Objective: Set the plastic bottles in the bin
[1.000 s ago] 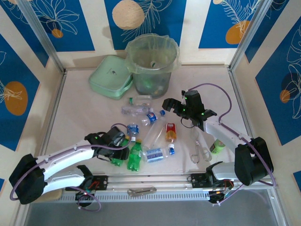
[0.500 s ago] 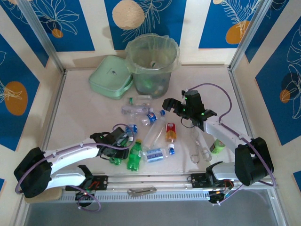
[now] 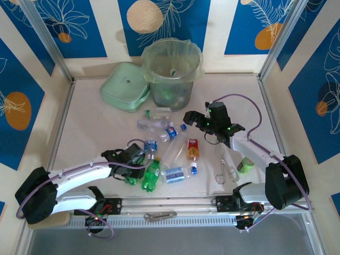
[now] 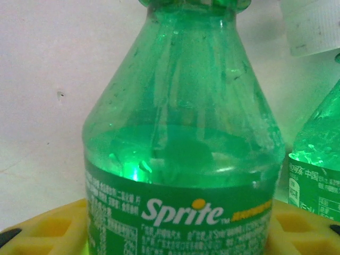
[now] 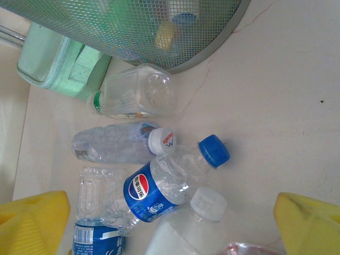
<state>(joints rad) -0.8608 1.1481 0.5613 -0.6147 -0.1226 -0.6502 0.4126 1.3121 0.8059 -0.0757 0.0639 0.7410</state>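
Lying on the white table [image 3: 95,133] between blue-patterned walls [image 3: 50,32], a green bottle [image 4: 180,133] is clamped by the left pincer [image 4: 178,234]; the right pincer [image 3: 194,121] is held open.

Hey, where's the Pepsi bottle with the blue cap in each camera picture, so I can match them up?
Top external: Pepsi bottle mid-table, on the near side of the bin.
Right wrist: lower centre, cap pointing upper right.
Left wrist: this camera faces the green Sprite bottle.
Shared landmark: the bin, along the top edge of the right wrist picture.
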